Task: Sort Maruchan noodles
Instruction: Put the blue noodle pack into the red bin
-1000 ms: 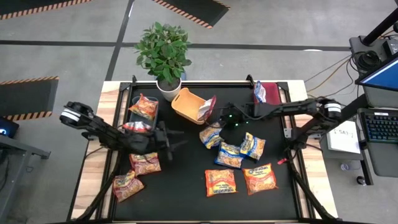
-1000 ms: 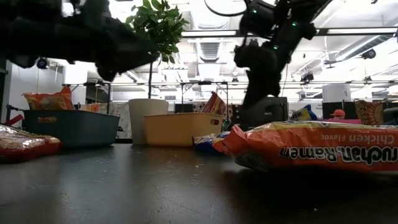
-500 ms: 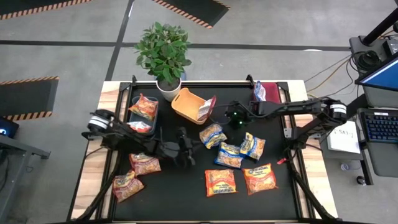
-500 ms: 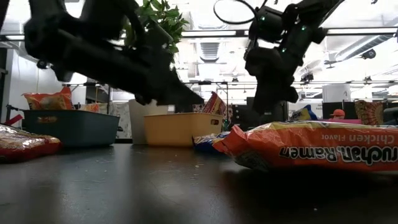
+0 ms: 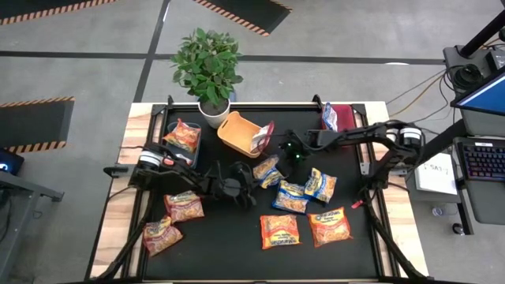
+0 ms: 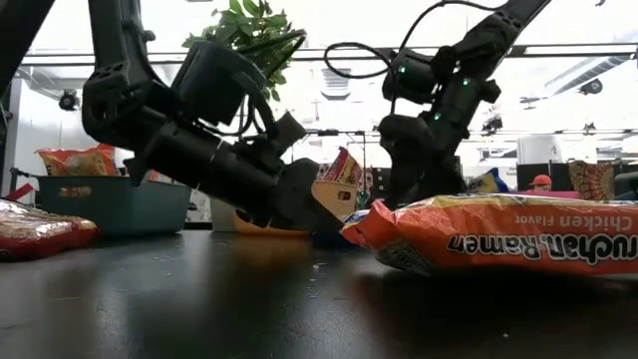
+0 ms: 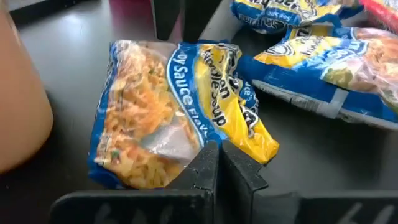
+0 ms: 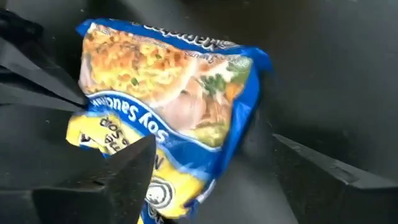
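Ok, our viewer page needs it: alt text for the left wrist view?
The left gripper, fingers shut, pinches the edge of a blue-and-yellow noodle packet lying on the black table. More blue-and-yellow packets lie beyond it.

high: overhead, straight down on table (image 5: 237, 237) | low: table-level, facing room | wrists: close, both on blue-and-yellow packet (image 7: 180, 106)

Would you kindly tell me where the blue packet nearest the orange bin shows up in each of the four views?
High: blue packet, centre, just right of the left gripper.
Low: hidden behind that gripper.
Left wrist: centre, edge pinched by the fingers.
Right wrist: centre.
Shared landmark: orange bin, except in right wrist.
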`<act>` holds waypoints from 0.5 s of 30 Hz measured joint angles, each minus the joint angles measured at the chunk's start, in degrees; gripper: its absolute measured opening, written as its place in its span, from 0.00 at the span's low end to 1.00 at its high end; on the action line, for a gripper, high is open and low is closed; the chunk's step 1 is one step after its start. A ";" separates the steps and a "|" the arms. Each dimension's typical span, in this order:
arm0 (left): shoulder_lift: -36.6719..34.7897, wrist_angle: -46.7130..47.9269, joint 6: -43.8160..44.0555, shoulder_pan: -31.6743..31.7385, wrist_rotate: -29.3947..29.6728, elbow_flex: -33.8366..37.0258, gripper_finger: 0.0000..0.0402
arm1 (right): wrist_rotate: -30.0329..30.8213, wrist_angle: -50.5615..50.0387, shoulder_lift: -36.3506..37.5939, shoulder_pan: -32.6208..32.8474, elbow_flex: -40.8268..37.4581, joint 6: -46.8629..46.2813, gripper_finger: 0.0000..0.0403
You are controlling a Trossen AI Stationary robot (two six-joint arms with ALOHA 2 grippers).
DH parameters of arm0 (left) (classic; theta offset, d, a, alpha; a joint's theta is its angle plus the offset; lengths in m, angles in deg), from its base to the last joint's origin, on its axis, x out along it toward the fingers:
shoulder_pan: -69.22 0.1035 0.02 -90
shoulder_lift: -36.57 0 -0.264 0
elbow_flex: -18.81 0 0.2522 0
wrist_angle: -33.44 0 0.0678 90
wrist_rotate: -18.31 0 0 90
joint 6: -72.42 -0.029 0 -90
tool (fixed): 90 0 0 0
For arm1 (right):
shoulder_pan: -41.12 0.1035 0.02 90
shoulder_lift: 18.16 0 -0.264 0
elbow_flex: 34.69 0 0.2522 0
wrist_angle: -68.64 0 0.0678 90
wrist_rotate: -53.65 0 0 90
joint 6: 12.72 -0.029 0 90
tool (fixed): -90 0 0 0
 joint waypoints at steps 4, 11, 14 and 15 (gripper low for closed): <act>0.67 -0.39 3.31 0.15 0.20 1.76 0.00 | -4.88 5.86 -2.18 -1.38 -0.82 -0.05 0.81; 0.60 -0.61 4.77 0.20 0.40 3.39 0.00 | -17.03 20.07 -7.22 -1.76 -1.24 -0.79 0.82; 0.65 -0.87 4.77 0.17 0.44 3.55 0.00 | -20.33 25.95 -8.66 -1.45 -1.20 -1.76 0.81; 0.65 -0.90 4.77 0.20 0.44 3.55 0.00 | -20.66 26.62 -8.78 -1.40 -1.20 -2.14 0.81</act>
